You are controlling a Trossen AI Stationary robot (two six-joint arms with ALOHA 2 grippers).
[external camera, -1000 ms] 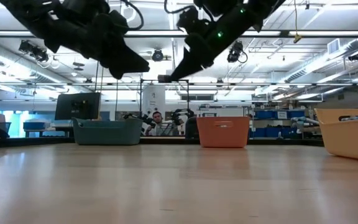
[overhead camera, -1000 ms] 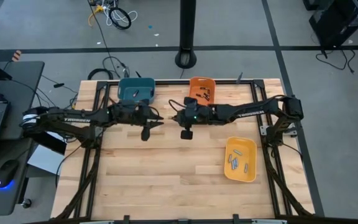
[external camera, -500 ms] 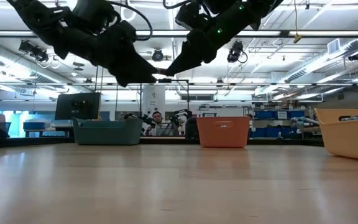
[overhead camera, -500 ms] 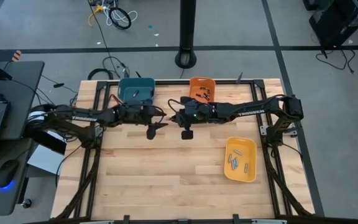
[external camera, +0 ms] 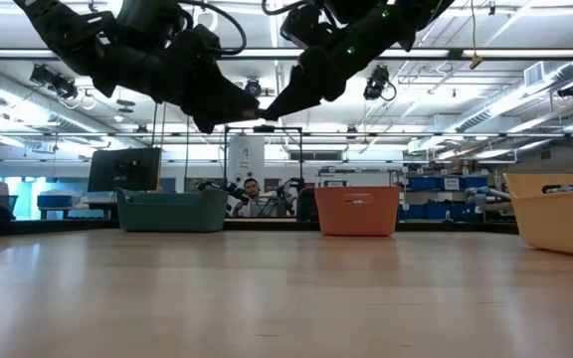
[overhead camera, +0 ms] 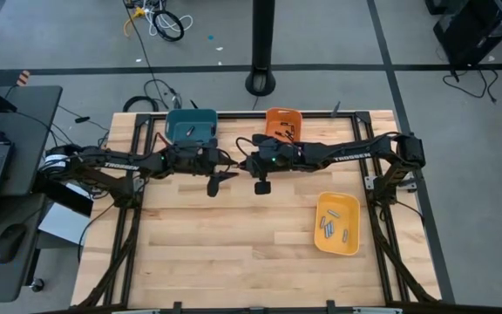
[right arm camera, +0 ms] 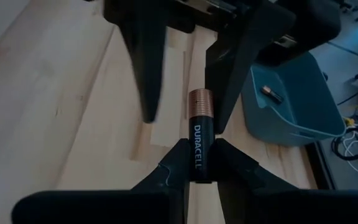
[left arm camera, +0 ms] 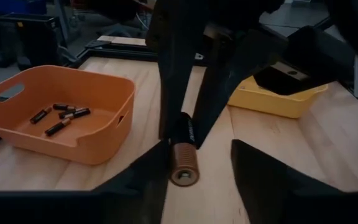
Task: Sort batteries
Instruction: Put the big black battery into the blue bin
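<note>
Holding one battery [right arm camera: 200,138], right end effector [right arm camera: 199,163] clamps.

- Grey floor [overhead camera: 338,35] with dark tape lines lies around the wooden table [overhead camera: 234,253].
- A black post [overhead camera: 261,52] stands past the table's far edge (its round base on the floor).
- Cables [overhead camera: 159,22] lie coiled on the floor.
- Ceiling strip lights [external camera: 525,94] run across the room.
</note>
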